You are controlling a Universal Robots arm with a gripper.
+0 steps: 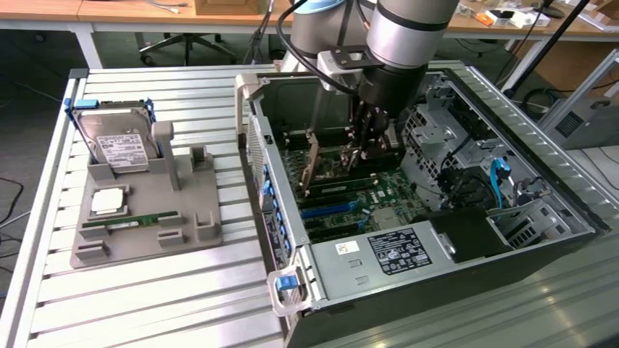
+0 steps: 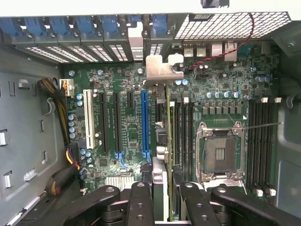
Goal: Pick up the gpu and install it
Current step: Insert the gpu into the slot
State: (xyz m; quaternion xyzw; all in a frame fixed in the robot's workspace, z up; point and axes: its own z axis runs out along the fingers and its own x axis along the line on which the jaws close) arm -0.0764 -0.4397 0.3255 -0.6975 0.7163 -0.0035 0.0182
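The end effector (image 2: 161,207) is closed on the gpu (image 2: 168,141), gripping the card edge-on between its fingers (image 2: 141,202) inside the open computer case (image 1: 541,145). The gpu hangs upright above the motherboard (image 2: 127,122), its silver bracket (image 2: 157,70) toward the case's rear slots, beside the blue slot (image 2: 145,122). The case lies at the table's (image 1: 145,304) edge on the exterior view's right.

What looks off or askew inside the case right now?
Nothing stands out. The gpu hangs edge-on in the gripper over the motherboard, roughly parallel to the slots. The CPU socket sits bare.
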